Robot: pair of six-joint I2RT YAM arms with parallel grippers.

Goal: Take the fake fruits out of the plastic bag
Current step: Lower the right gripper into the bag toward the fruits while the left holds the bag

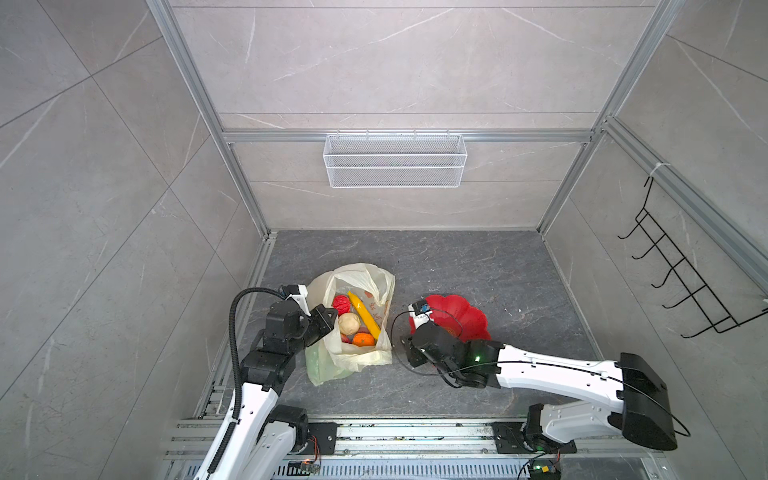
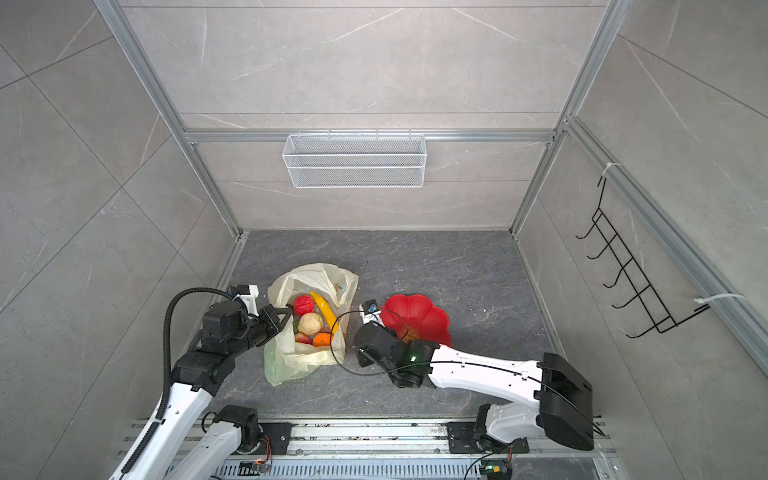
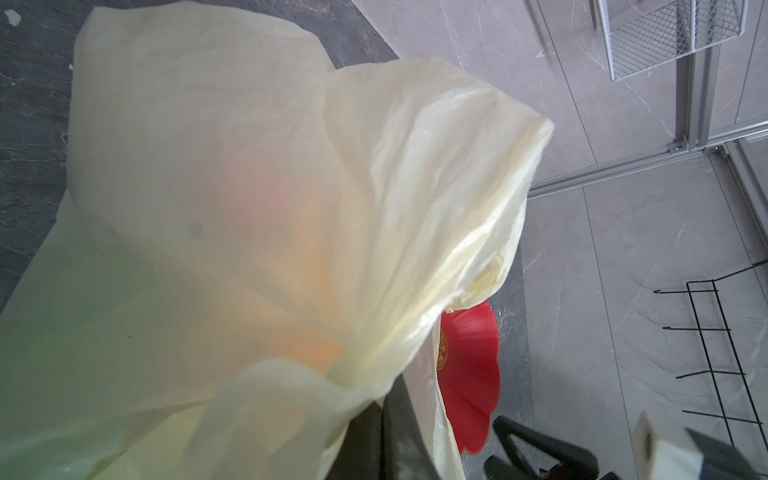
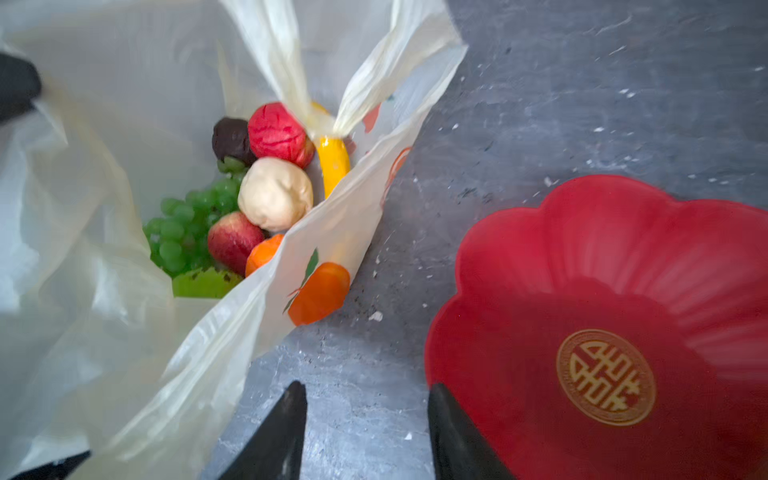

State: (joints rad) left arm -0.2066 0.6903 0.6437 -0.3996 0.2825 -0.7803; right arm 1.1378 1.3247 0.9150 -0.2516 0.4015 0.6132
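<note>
The left pincer [image 1: 329, 314] pinches the plastic bag [image 1: 360, 358] open. The right pincer [image 4: 368, 432], apart and empty, should grab fake fruits [image 4: 275, 193] beside it.

Pale-yellow bag [image 4: 232, 332] (orange fruit prints [image 4: 319, 293]), red plate [image 4: 582, 257], yellow banana [image 4: 332, 164]

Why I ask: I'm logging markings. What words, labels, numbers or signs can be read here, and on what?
Red flower-shaped plastic plate: round gold emblem, one stylised character-like sign; which, I cannot tell.
Pale-yellow translucent plastic bag: printed orange fruit pictures only; reddish marks in a top view, too small to read.
No other readable words or numbers.
</note>
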